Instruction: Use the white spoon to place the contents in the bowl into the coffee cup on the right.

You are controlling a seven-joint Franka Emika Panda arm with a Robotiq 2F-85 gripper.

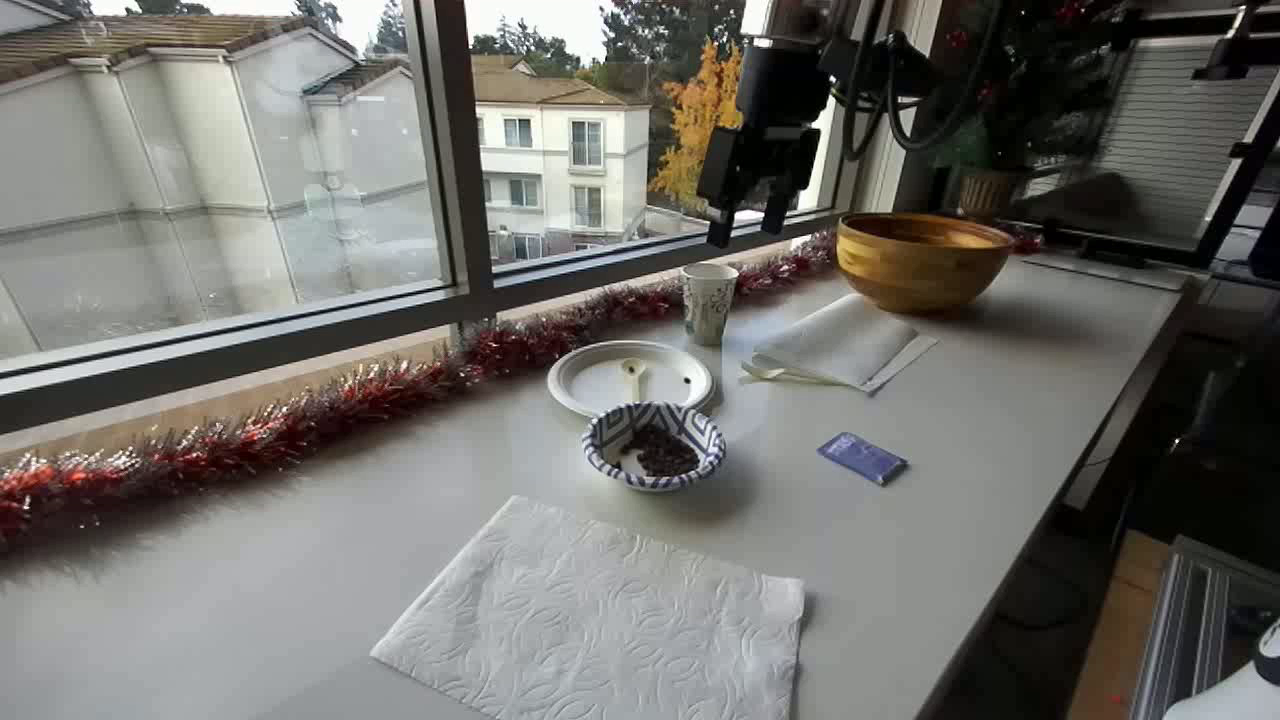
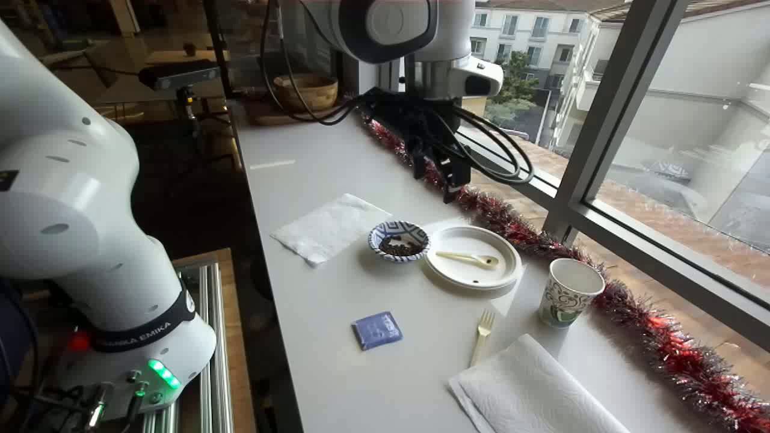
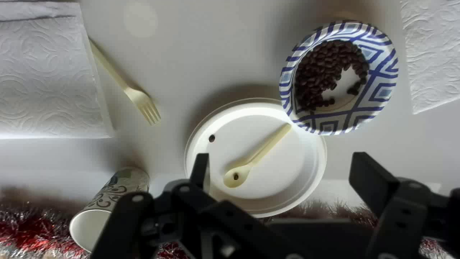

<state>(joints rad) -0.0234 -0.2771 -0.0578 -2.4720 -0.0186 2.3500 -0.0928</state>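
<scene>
The dark band (image 2: pixel 144 337) around the white base (image 2: pixel 186 343), well apart from the plate (image 3: pixel 293 169), is lettered FRANKA EMIKA, its first letter indistinct. The blue packet (image 2: pixel 377 331), near the plate, carries pale print too small to read. The gripper (image 3: pixel 282 165), raised clear of the plate, has its jaws spread wide and holds nothing; in the wrist view its black parts mask some of the plate's rim and part of the cup (image 2: pixel 568 294). That view's edge also cuts off the embossed, folded towel (image 3: pixel 50 79), beyond the fork (image 3: pixel 134 95) from the plate; the end of the fork's handle, at the towel's edge, cannot be made out. The spoon (image 3: pixel 256 159), smooth and cream-coloured, lies on the plate, one bean (image 3: pixel 236 176) in its hollow; another bean (image 3: pixel 212 138) sits nearer the plate's rim. The other beans (image 3: pixel 325 64), small dark ovals, are heaped to one side in the bowl (image 3: pixel 377 82), which is round, printed with angular blue lines, and just beside the plate; whether the two touch is unclear. The cup, tapered and scroll-printed, stands upright near the plate, on the side away from the bowl.
</scene>
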